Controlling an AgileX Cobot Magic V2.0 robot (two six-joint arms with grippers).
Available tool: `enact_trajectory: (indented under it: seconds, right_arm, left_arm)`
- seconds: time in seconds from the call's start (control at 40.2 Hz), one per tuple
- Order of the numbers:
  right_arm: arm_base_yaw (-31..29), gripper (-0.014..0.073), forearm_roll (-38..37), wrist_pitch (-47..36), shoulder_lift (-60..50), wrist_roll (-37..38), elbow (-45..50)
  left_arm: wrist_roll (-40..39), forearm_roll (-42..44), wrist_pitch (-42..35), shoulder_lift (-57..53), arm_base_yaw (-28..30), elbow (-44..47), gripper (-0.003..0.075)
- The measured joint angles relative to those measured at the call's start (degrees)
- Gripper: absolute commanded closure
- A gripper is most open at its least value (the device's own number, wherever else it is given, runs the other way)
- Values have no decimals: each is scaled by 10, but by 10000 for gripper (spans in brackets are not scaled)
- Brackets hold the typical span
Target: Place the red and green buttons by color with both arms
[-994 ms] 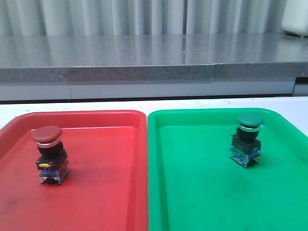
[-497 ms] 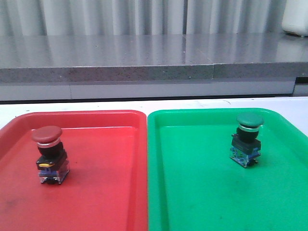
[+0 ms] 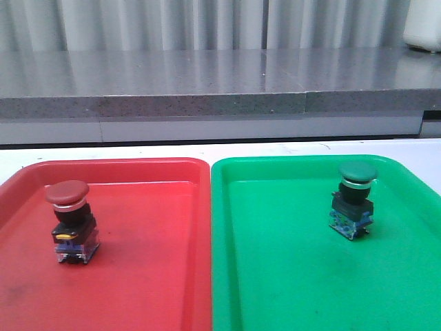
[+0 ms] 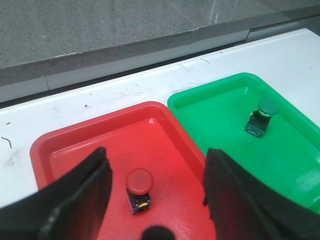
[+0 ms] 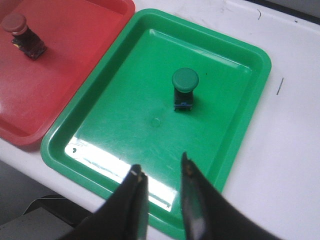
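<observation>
The red button (image 3: 69, 221) stands upright in the red tray (image 3: 151, 276). The green button (image 3: 355, 200) stands upright in the green tray (image 3: 289, 276). Neither gripper shows in the front view. In the left wrist view my left gripper (image 4: 155, 165) is open and empty, well above the red button (image 4: 138, 190), which shows between its fingers. In the right wrist view my right gripper (image 5: 160, 170) is open and empty, high over the near edge of the green tray (image 5: 125, 140), apart from the green button (image 5: 184, 90).
The two trays lie side by side on a white table (image 4: 100, 100), rims touching. A grey stone counter (image 3: 207, 83) runs behind the table. The red button and red tray also show at the edge of the right wrist view (image 5: 22, 35).
</observation>
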Motion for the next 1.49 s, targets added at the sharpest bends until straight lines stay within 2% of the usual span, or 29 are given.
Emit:
enact_trajectory:
  seconds: [0.099,0.224,0.87,0.969,1.292,1.491]
  right_arm:
    - [0,661,0,0,0,0,0]
    - [0,664,0,0,0,0,0]
    - [0,664,0,0,0,0,0]
    - [0,664,0,0,0,0,0]
    - [0,664,0,0,0,0,0]
    - [0,664,0,0,0,0,0]
  left_arm:
    - [0,15,0,0,0,0,580]
    - [0,32,0,0,0,0,739]
    - [0,39,-18,-9,-2,16,740]
    - [0,38,-57,-32,9,56,740]
    - [0,40,-216,-219,154,300,740]
    - [0,36,-306,-317,205,424,740]
